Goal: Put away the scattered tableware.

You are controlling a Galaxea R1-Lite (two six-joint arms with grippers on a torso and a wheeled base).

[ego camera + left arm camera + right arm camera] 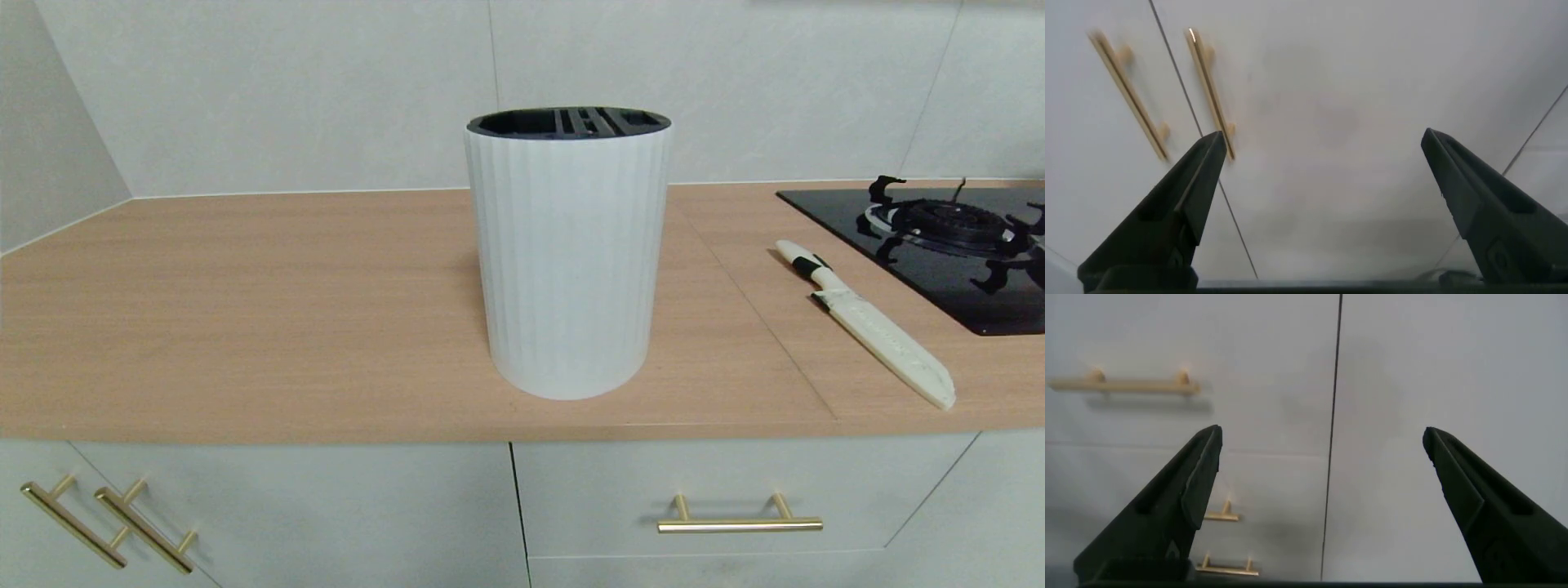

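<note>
right claw (1321, 430) faces cabinet doors (1437, 359), knife (869, 325) on counter (245, 310).

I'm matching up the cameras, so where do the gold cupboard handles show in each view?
Head view: slanted pair bottom left, level handle bottom right of centre.
Left wrist view: the slanted pair, beyond the open left hand.
Right wrist view: a level handle, beyond the open right hand.
Shared landmark: dark door seam.

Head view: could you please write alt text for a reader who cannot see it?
A tall white ribbed holder with a black slotted top stands upright on a wooden countertop. To its right a white knife lies flat beside a black gas hob.
</note>
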